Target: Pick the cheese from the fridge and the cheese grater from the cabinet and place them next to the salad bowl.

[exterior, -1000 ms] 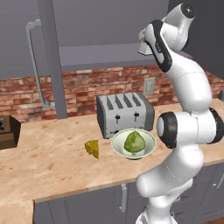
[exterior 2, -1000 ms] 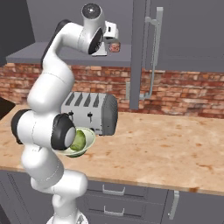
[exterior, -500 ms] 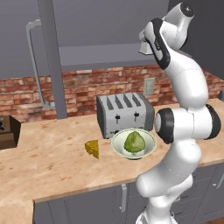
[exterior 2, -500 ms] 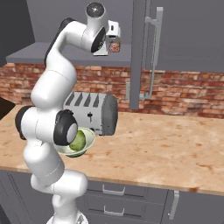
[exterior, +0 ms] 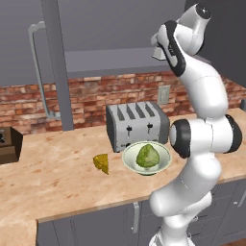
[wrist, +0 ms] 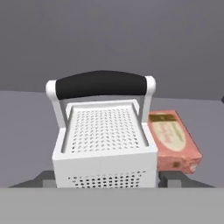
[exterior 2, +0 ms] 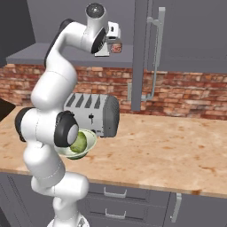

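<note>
Inside the open cabinet (exterior 2: 44,56), the cheese grater (wrist: 105,144) stands upright on the shelf, pale and perforated, with a dark loop handle on top. My gripper (wrist: 107,179) is at its base, one fingertip pressed against each side. In the right base view my gripper (exterior 2: 113,41) is raised to shelf height. Down on the counter, the cheese (exterior: 101,162) lies just left of the salad bowl (exterior: 129,154), which holds a green leafy lump. The same salad bowl (exterior 2: 90,142) is partly hidden by my arm. The fridge is out of view.
A pink box (wrist: 173,140) lies on the shelf right of the grater, close to my fingers. The cabinet door (exterior 2: 141,53) hangs open with its bent handle (exterior 2: 153,57). A silver toaster (exterior: 137,126) stands behind the bowl. A dark box (exterior: 7,144) sits far left.
The hand has pushed a little deeper into the cabinet, and the jaws have come in from wide open onto the grater's sides. Cheese, bowl and toaster have not moved.
</note>
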Controlling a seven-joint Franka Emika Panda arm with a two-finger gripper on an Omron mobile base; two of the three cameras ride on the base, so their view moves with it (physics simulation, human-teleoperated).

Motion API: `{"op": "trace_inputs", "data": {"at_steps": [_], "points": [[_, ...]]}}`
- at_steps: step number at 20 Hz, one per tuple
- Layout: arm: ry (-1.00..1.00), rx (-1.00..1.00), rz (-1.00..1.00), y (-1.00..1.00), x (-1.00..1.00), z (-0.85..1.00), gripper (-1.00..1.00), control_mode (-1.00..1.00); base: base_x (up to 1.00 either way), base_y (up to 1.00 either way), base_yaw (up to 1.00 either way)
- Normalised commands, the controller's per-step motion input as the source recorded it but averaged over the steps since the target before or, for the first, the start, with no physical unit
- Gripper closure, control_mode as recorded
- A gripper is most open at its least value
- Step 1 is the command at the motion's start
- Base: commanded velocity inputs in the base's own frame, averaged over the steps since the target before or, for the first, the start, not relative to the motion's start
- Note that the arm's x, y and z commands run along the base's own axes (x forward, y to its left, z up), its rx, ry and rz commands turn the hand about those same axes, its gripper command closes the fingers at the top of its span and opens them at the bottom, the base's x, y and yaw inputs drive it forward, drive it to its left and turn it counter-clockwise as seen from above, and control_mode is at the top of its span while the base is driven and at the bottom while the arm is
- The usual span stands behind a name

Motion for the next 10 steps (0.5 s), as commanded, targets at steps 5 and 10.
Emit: {"op": "trace_inputs", "data": {"at_steps": [5,10], "points": [[-0.02,0.00,0.00,0.12,-0.01,-0.12,1.00,-1.00,0.00,0.00,0.00],[-0.03,0.00,0.11,0.05,-0.59,-0.07,1.00,-1.00,0.00,0.00,0.00]]}}
